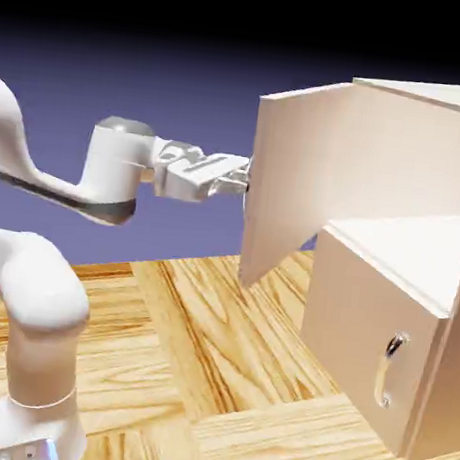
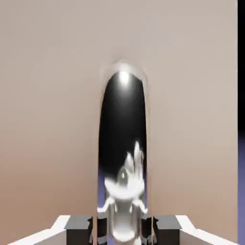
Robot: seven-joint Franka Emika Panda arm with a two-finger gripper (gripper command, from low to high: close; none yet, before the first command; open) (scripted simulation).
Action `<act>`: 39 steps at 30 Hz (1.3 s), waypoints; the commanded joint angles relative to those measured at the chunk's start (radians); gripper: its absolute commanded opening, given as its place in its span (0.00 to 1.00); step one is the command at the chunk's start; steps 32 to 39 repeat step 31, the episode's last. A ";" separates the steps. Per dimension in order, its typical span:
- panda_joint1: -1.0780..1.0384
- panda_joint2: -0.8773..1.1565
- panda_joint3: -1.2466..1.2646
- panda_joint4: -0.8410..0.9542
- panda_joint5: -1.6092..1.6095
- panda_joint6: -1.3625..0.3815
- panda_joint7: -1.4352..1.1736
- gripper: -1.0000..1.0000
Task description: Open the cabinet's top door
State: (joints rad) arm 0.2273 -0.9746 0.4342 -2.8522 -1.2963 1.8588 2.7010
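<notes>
Exterior view: cabinet (image 1: 388, 292) apparently empty, top door (image 1: 291, 186) ajar.

Glossy white rounded arm (image 1: 36, 292) with grey joint bands, dark finger tips (image 2: 79, 225).

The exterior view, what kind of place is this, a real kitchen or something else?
Most likely a rendered simulation, not a real kitchen: a lone beige cabinet stands on a wood-grain table before a plain blue-violet backdrop, its top door swung open, with the gripper at it.

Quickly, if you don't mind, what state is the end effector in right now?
End effector: closed on the top door's handle.
</notes>
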 commanded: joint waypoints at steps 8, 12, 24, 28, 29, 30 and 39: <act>-0.072 0.194 0.290 0.207 0.269 -0.329 0.038 0.00; -0.164 0.310 0.435 0.345 0.355 -0.492 0.074 0.00; -0.540 0.572 0.870 0.688 0.460 -0.849 0.186 0.00; -0.685 0.579 1.009 0.756 0.485 -0.893 0.190 0.00; -0.721 0.572 1.040 0.772 0.494 -0.899 0.186 0.00; -0.758 0.562 1.070 0.789 0.503 -0.904 0.181 0.00; -0.794 0.549 1.100 0.806 0.513 -0.908 0.174 0.00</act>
